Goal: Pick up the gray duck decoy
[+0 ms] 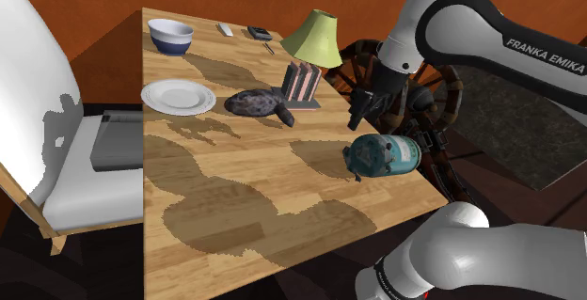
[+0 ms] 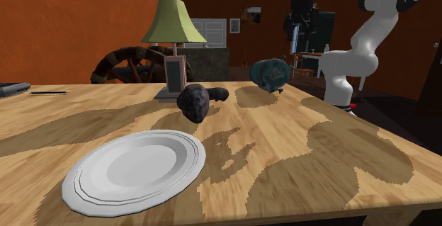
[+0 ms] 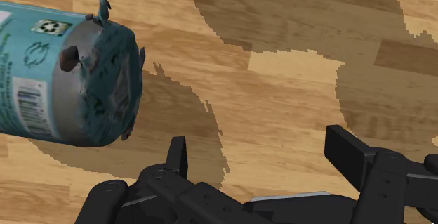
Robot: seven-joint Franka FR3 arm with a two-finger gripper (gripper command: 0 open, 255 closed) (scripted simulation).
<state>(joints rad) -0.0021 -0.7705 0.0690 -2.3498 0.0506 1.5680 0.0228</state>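
The duck decoy [image 1: 259, 103] is a dark grey, mottled body lying on the wooden table [image 1: 235, 185], between the white plate and the lamp's base. In the second exterior view the duck decoy [image 2: 197, 100] lies just beyond the plate. My black gripper [image 1: 359, 119] hangs above the table toward the shoulder view's right of the duck, well apart from it and just above a teal can. In the wrist view the gripper [image 3: 263, 156] is open over bare wood, its fingers [image 3: 177, 156] wide apart with nothing between them.
A teal can [image 1: 381, 154] lies on its side near the gripper, also seen as the can [image 3: 70, 82]. A white plate [image 2: 134, 168], a white-rimmed blue bowl [image 1: 170, 36], a green-shaded lamp [image 1: 315, 37], a slatted holder [image 1: 302, 82] and small items [image 1: 258, 33] occupy the table. A white chair [image 1: 56, 148] stands alongside.
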